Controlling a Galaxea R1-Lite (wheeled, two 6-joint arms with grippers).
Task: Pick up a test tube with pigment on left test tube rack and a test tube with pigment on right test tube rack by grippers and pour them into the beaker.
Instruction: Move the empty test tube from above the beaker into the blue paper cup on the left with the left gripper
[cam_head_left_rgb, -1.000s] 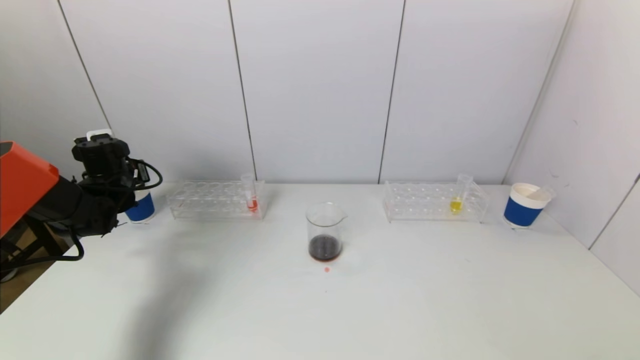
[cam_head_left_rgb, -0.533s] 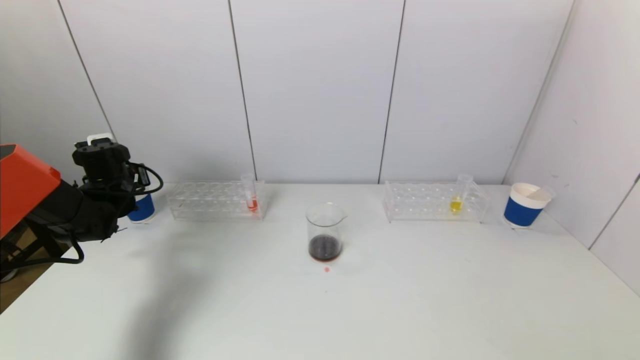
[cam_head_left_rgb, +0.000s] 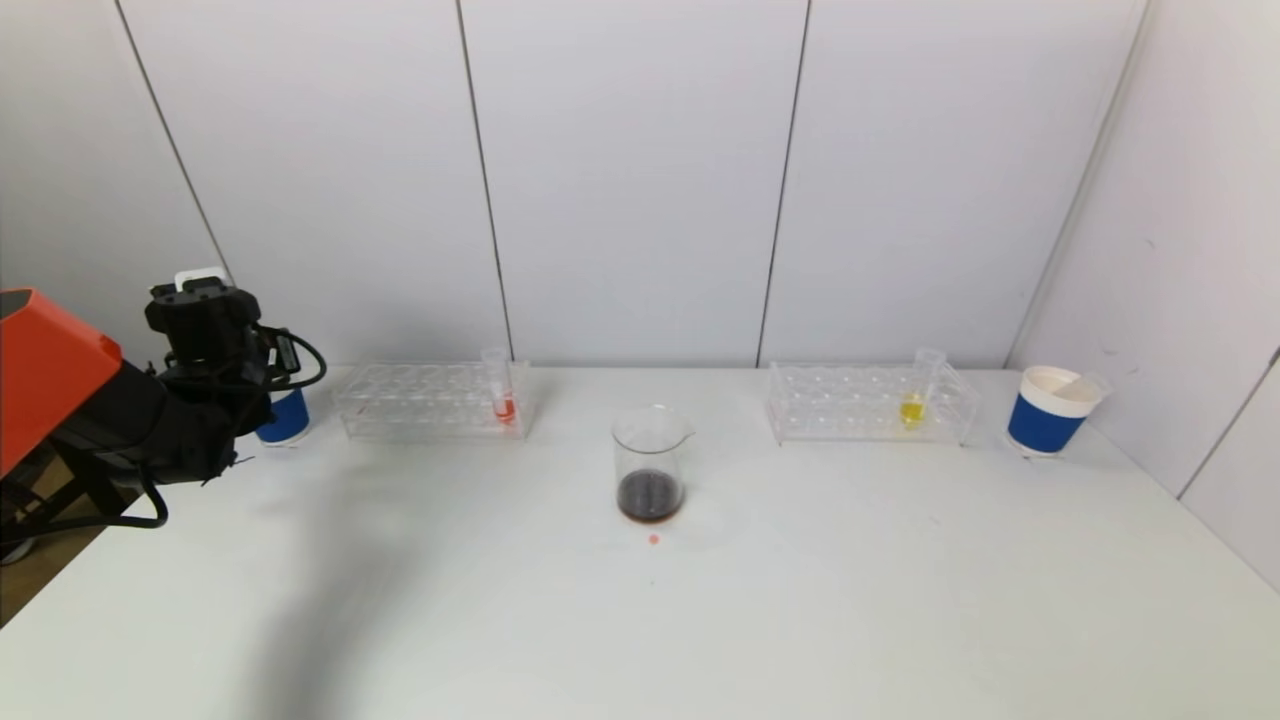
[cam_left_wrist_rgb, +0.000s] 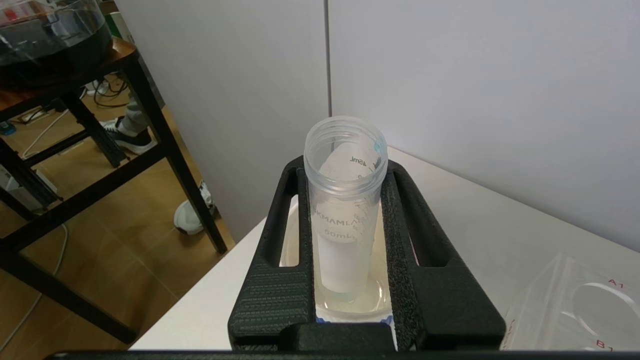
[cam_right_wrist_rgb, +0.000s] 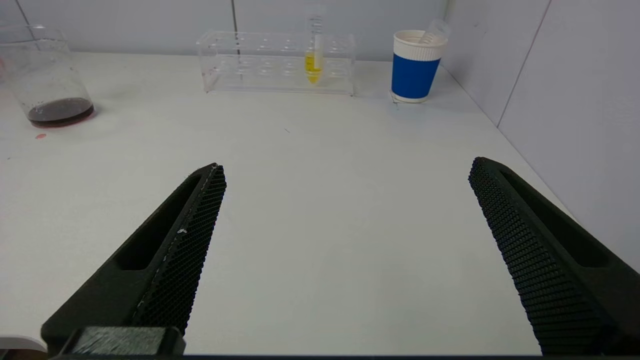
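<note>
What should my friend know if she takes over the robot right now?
Left hand: shut on an empty tube, over the left blue cup.
Right hand: open, holding nothing, above the table.
Red tube stands in the left rack, yellow tube in the right rack.
Beaker in the middle already holds dark liquid; another empty tube sits in the right blue cup.
Left to do: drop the empty tube, then pour red and yellow.

Left gripper (cam_head_left_rgb: 215, 330) hides most of the left blue cup (cam_head_left_rgb: 284, 417)
</note>
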